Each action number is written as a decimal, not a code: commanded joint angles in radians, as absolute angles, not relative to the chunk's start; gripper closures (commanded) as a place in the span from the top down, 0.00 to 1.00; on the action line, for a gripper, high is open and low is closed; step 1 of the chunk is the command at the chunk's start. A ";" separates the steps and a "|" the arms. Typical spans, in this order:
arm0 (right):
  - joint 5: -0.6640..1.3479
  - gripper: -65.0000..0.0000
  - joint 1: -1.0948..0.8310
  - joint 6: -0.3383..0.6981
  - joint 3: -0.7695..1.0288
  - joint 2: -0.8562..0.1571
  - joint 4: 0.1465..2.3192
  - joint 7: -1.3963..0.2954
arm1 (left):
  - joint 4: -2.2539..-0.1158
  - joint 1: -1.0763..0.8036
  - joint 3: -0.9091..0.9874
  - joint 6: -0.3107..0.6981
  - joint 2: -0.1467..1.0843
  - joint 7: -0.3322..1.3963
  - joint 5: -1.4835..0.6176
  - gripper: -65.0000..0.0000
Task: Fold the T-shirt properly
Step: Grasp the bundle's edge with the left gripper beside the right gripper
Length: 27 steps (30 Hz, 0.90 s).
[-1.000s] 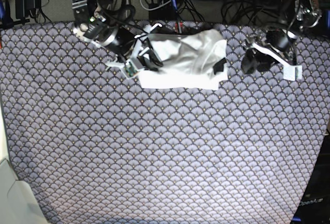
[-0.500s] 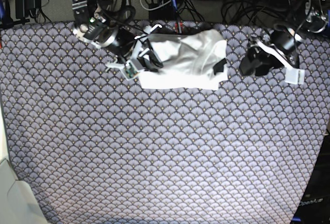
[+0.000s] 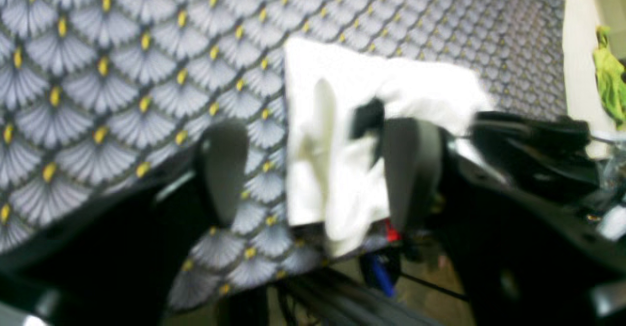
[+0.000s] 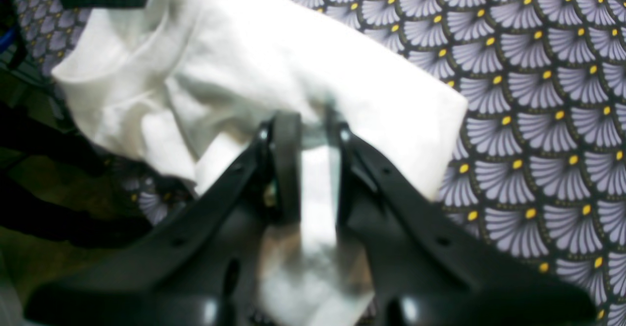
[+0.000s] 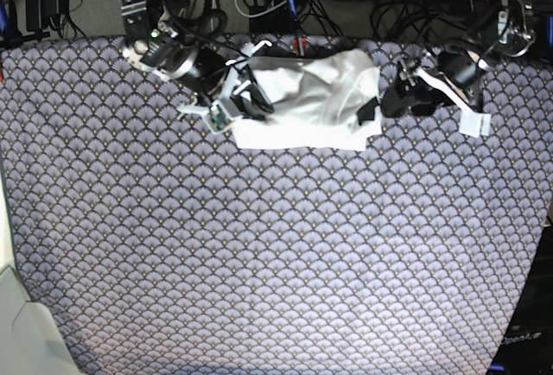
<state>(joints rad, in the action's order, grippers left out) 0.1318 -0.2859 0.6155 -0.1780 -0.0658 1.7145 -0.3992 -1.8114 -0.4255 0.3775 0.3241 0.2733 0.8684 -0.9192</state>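
We see the T-shirt (image 5: 304,103) as plain white cloth, with a small dark tag (image 5: 366,112) near one edge. It lies on a tablecloth (image 5: 276,254) of grey-lilac fan-shaped scales outlined in black, each with a yellow dot. Both the left gripper (image 3: 313,169) and the right gripper (image 4: 308,135) are black, and a bright green thing (image 3: 609,74) shows at the frame's edge

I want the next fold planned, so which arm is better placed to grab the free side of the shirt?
Left. The left gripper is open beside the T-shirt, its fingers straddling that edge. The right gripper is already shut on the opposite side's cloth.
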 commanded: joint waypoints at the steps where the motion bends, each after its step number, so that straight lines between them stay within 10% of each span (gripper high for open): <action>1: 0.145 0.14 -0.278 0.622 -0.179 -0.064 1.728 -0.380 | -1.811 -0.410 0.381 0.338 0.286 0.849 -0.943 0.70; 27: 0.145 0.14 -0.277 0.622 -0.179 -0.068 1.727 -0.380 | -1.578 -0.248 0.226 0.337 0.280 0.843 -0.934 0.76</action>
<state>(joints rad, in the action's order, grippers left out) 0.1314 -0.2829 0.6155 -0.1780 -0.0666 1.7126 -0.3992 -1.5623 -0.2642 0.2253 0.3260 0.2737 0.8581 -0.9131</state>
